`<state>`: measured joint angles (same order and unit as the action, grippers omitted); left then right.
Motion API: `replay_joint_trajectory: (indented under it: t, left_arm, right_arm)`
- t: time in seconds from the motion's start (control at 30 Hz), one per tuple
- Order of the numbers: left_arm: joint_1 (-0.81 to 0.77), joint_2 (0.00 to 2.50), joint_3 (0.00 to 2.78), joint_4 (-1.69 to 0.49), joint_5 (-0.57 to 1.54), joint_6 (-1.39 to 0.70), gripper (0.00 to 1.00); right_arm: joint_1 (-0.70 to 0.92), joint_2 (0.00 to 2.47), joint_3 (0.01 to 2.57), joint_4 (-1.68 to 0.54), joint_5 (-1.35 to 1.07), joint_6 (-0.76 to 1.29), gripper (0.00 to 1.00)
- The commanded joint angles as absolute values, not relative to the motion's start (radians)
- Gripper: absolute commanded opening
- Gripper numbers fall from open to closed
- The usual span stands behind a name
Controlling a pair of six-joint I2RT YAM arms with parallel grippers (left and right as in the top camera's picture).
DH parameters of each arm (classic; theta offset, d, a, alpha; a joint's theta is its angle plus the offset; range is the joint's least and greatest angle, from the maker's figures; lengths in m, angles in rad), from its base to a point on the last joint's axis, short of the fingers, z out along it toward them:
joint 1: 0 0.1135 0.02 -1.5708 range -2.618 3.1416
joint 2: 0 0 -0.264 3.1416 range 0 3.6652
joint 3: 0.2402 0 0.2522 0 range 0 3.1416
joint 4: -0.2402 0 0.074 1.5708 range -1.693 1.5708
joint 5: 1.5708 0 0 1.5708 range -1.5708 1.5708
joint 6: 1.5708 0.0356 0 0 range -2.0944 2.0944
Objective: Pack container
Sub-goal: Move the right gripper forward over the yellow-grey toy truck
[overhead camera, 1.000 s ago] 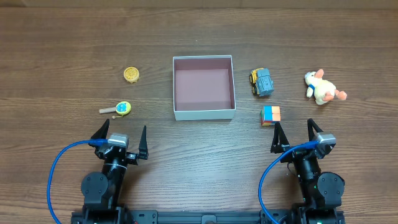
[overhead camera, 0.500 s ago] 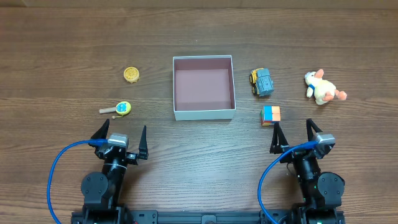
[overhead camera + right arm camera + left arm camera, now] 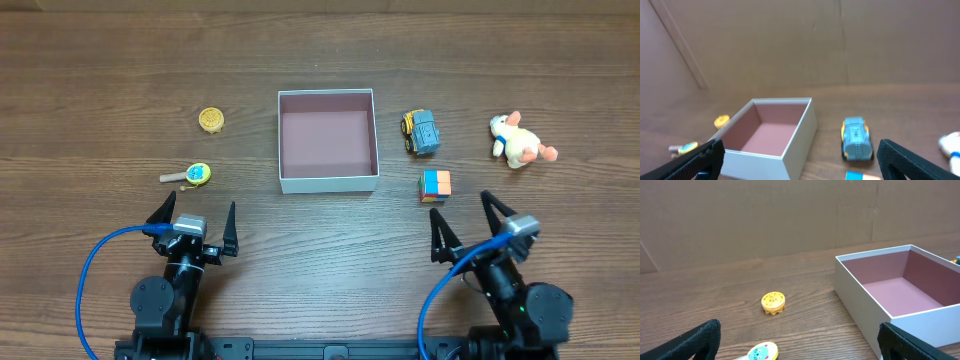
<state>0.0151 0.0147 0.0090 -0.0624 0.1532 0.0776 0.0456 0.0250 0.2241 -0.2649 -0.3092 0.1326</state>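
Left hand point(image 3: 200, 206): fingers spread wide, holding nothing, touching nothing, at the near side of the counter point(image 3: 90, 70). Right hand point(image 3: 461, 206): also wide and empty, angled slightly toward the middle. Container point(image 3: 328, 182): ahead of both hands and between them, apart from each; open top, white walls, pinkish-maroon inside. Coloured cube point(image 3: 435, 186): just ahead of the right hand, not touching. Toy truck point(image 3: 421, 132): just right of the container. Plush duck point(image 3: 518, 140): further right. Yellow disc point(image 3: 211, 120) and small rattle point(image 3: 190, 175): left of the container, ahead of the left hand.
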Motion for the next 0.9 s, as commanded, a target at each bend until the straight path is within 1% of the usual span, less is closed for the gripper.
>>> replay_joint_trajectory:
  t: [0.0, 0.17, 0.3, 0.47, 0.53, 0.67, 0.77, 0.87]
  left_arm:
    - [0.019, 0.006, 0.004, -0.063, 0.149, 0.064, 1.0]
    - [0.019, 0.006, 0.004, -0.063, 0.149, 0.064, 1.0]
    - [0.019, 0.006, 0.004, -0.063, 0.15, 0.064, 1.0]
    - [0.019, 0.006, 0.004, -0.063, 0.149, 0.064, 1.0]
    - [0.019, 0.006, 0.004, -0.063, 0.149, 0.064, 1.0]
    - [0.019, 0.006, 0.004, -0.063, 0.15, 0.064, 1.0]
    - [0.019, 0.006, 0.004, -0.063, 0.149, 0.064, 1.0]
    - [0.019, 0.006, 0.004, -0.063, 0.149, 0.064, 1.0]
  right_arm:
    - [0.039, 0.084, 0.367, -0.31, -0.269, 0.126, 1.0]
    - [0.039, 0.25, 0.558, -0.435, -0.286, 0.126, 1.0]
    - [0.039, 0.468, 0.767, -0.606, -0.292, 0.123, 1.0]
    - [0.039, 0.795, 1.094, -0.952, -0.292, 0.066, 1.0]
    - [0.039, 0.955, 1.253, -1.143, -0.292, 0.048, 1.0]
    - [0.039, 1.222, 1.51, -1.446, -0.251, 0.022, 1.0]
    - [0.039, 1.38, 1.642, -1.589, -0.233, 0.022, 1.0]
    - [0.039, 1.501, 1.711, -1.643, -0.233, 0.022, 1.0]
